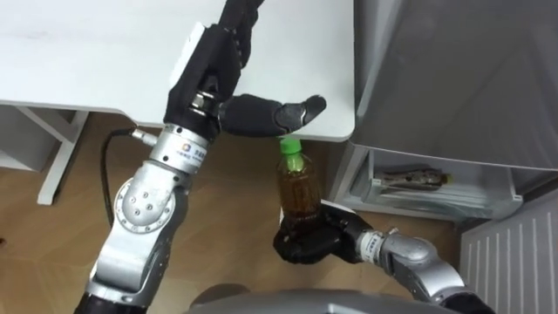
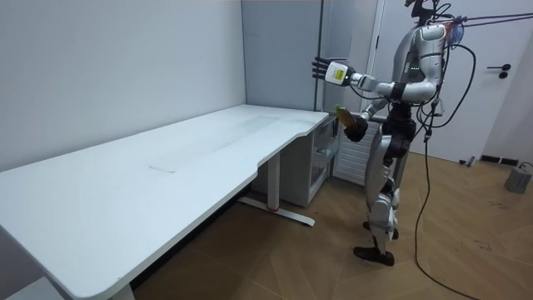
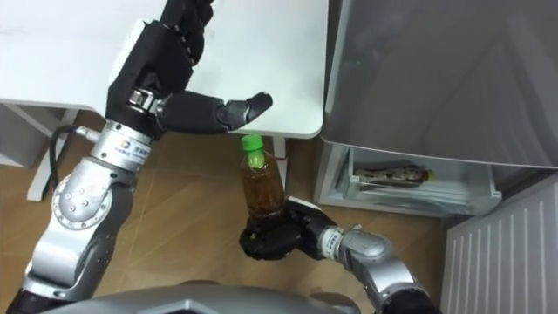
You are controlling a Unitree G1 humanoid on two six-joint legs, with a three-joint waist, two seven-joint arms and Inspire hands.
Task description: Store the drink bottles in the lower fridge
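A drink bottle point(image 1: 298, 187) with a green cap and brown tea stands upright in my right hand point(image 1: 305, 240), which is shut round its base, low in front of me. The bottle point(image 2: 343, 117) is held just off the corner of the white table point(image 1: 105, 52). My left hand point(image 1: 214, 65) is raised over the table's corner, open, with straight fingers and the thumb pointing towards the fridge. The fridge point(image 1: 453, 78) stands at the right with a grey upper front. Its lower compartment point(image 1: 436, 187) shows white shelves and a flat packet point(image 1: 414, 179).
In the room view I stand on wooden floor point(image 2: 316, 258) at the table's far end, beside the fridge. A white ribbed panel point(image 1: 514, 253) is at the lower right. White table legs point(image 1: 57, 153) stand at the left.
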